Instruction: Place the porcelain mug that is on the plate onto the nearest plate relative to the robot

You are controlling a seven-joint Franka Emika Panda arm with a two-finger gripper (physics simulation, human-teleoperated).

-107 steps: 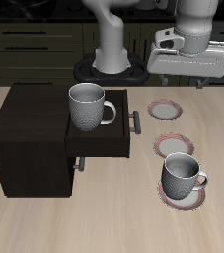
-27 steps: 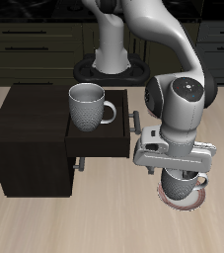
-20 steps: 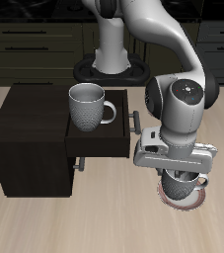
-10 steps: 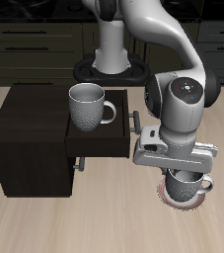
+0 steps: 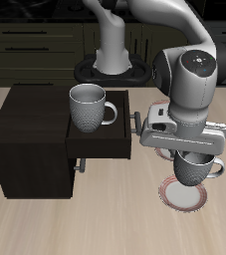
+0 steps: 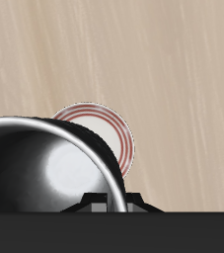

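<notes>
My gripper (image 5: 190, 157) is shut on the rim of the porcelain mug (image 5: 193, 169), a grey-white speckled mug with a loop handle. I hold it in the air just above the plate (image 5: 186, 195) nearest the table's front edge, and that plate's white centre shows bare. In the wrist view the mug's dark inside (image 6: 39, 168) fills the frame close to the gripper (image 6: 109, 205), with the red-rimmed plate (image 6: 112, 130) on the table beyond it. The two other plates farther back are partly hidden behind my arm.
A look-alike, slightly larger mug (image 5: 88, 108) stands on the open drawer of a dark wooden cabinet (image 5: 30, 139). The drawer's metal handle (image 5: 136, 122) sticks out close to my arm. The robot base (image 5: 111, 62) stands at the table's back.
My gripper came down over the mug on the front plate and closed on it. It has now lifted the mug off the plate and moved slightly back.
</notes>
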